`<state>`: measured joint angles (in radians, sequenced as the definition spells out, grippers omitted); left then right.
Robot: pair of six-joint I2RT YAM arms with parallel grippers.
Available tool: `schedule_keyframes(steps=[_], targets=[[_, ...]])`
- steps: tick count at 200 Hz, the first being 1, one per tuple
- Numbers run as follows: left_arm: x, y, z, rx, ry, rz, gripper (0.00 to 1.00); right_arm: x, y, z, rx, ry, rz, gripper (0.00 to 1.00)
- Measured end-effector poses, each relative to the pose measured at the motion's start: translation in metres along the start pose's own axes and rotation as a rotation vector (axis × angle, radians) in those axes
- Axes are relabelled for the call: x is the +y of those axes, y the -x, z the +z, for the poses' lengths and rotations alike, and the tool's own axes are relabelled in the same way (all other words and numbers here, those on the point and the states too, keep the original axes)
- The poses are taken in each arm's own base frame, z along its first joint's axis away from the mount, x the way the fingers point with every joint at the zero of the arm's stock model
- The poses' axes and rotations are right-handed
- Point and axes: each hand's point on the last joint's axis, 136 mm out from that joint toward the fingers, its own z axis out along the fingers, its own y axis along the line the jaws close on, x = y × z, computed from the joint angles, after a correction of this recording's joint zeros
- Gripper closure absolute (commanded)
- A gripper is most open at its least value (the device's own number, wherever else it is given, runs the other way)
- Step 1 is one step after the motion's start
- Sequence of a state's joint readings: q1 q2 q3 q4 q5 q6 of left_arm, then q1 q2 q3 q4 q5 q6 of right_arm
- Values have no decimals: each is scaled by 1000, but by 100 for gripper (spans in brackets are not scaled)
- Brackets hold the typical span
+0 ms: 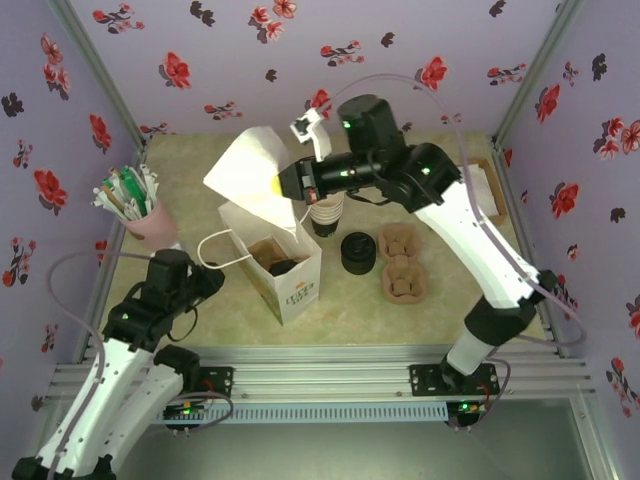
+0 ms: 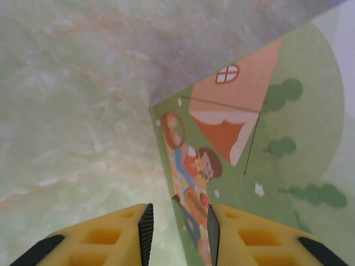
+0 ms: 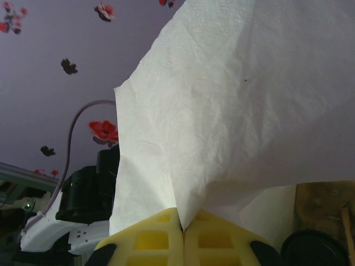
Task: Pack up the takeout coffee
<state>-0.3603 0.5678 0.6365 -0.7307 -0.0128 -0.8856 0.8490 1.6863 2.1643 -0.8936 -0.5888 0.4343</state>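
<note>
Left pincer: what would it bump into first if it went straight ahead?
The paper bag: its printed wall stands ahead of the left pincer's fingers. Beyond that, probably the table.

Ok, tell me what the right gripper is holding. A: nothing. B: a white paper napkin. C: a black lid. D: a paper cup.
B: the right gripper is pinched shut on the bottom edge of the white paper napkin, which fans out from its fingers.

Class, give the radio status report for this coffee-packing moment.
Left fingers beside paper bag. Right fingers shut on white napkin above bag. Dark lidded cup apparently inside bag. Napkin partly covers opening.
</note>
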Motion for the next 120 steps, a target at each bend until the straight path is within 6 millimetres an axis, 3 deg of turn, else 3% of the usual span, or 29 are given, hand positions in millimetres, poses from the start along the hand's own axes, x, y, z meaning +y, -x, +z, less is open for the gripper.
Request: schedule_keyframes(steps=[28,56,93,120], targets=[[3,7,27,-12,-30,-76,70,-21,-18,31,123,-38,0,100],[4,15,47,-11,-42,-114,70,-46,-36,50,221,-96,10,100],[-9,31,64,-34,-90,-122,71,-75,-58,56,317,-199,28,100],[-14,35,81,-20,-101,-122,71,-81,-70,53,359,-252,18,100]])
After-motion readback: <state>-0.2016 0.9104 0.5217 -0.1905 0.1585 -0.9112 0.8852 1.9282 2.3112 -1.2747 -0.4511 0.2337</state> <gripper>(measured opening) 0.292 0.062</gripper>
